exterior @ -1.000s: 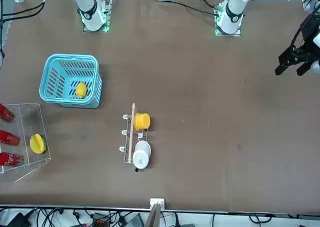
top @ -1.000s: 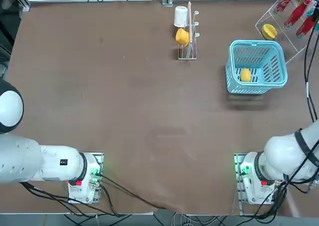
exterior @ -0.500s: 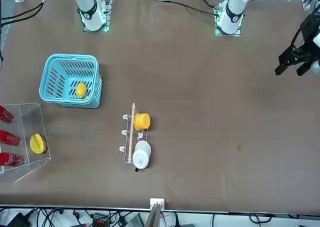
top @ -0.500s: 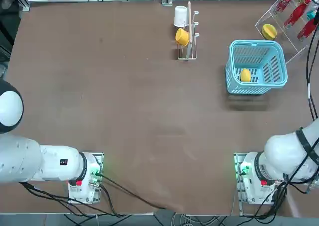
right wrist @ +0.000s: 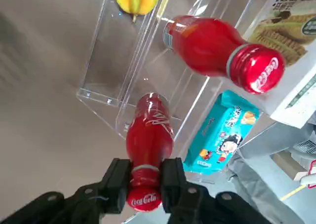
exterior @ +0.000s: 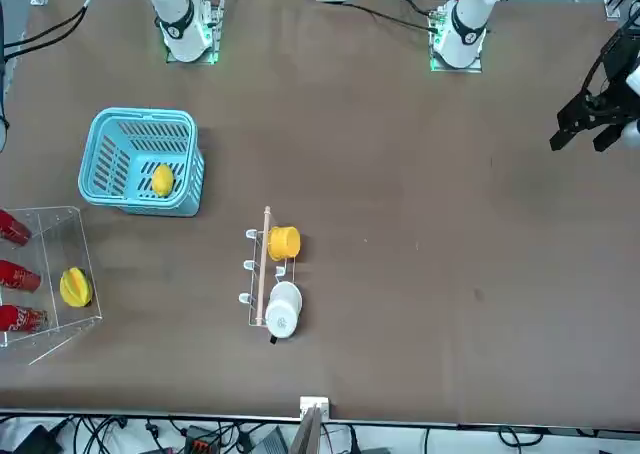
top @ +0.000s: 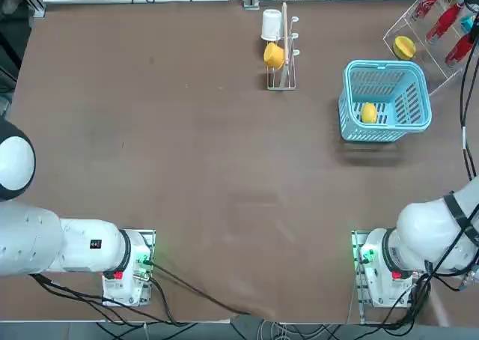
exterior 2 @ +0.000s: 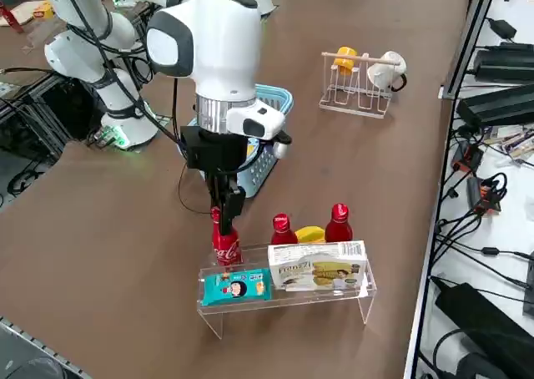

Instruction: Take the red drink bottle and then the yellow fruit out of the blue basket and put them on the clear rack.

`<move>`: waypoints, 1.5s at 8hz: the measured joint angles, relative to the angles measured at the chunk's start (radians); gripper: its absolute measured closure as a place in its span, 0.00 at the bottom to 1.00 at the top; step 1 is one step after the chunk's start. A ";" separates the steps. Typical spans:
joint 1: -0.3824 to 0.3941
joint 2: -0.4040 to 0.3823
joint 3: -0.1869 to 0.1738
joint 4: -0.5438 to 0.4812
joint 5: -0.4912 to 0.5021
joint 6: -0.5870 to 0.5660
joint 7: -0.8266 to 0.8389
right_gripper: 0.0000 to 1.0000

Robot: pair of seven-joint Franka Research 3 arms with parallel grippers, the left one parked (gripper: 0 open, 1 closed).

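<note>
My right gripper (right wrist: 144, 173) is shut on the neck of the red drink bottle (right wrist: 149, 131), just under its cap. In the right side view the gripper (exterior 2: 224, 212) holds the bottle (exterior 2: 225, 247) upright at the end of the clear rack (exterior 2: 288, 302) nearest the robot, base at shelf level. Whether the bottle rests on the shelf I cannot tell. The small yellow fruit (top: 368, 113) lies in the blue basket (top: 385, 64), also seen from the front as the fruit (exterior: 162, 180) in the basket (exterior: 140, 115).
Two other red bottles (exterior 2: 282, 229) (exterior 2: 338, 224) and a flattened yellow fruit (exterior 2: 310, 234) stand on the rack, with a teal packet (exterior 2: 236, 285) and a snack box (exterior 2: 317, 272) in front. A peg stand (top: 283, 48) holds a white cup and a yellow cup.
The held bottle has been lowered a little toward the rack. The grip on it is unchanged, and the fruit and basket have not moved.
</note>
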 joint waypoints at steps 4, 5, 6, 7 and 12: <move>-0.008 0.001 0.000 0.043 0.097 -0.006 0.000 0.00; -0.012 0.001 0.000 0.051 0.107 -0.016 0.000 0.00; -0.014 0.000 0.000 0.055 0.108 -0.019 0.000 0.00; -0.013 0.000 0.001 0.063 0.108 -0.023 0.000 0.00; 0.068 -0.041 0.026 0.268 0.225 -0.322 0.257 0.00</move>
